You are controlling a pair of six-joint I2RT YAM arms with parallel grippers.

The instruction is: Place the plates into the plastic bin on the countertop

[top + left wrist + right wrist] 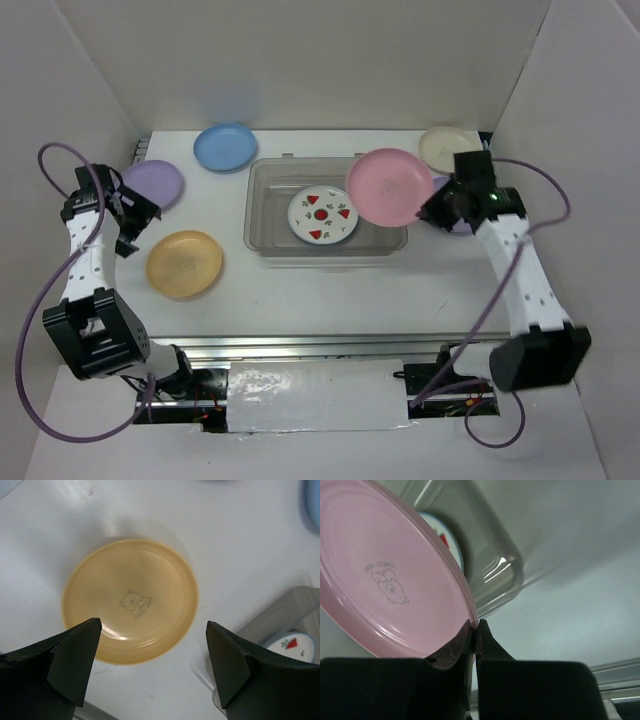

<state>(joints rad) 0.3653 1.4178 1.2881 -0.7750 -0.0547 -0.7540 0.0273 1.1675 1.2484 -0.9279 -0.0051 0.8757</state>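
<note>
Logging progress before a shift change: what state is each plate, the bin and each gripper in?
plastic bin: holds one plate
white fruit plate: flat inside the plastic bin
pink plate: held up over the plastic bin's right end
right gripper: shut on the pink plate's rim
left gripper: open, empty
yellow-orange plate: on the countertop, under the left gripper
blue plate: on the countertop
lavender plate: on the countertop
cream plate: on the countertop

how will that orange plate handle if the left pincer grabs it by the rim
Probably stiff: the orange plate looks like moulded plastic. Likely light, since the similar pink plate hangs from a rim pinch. Its glossy, low rim may slip.
</note>
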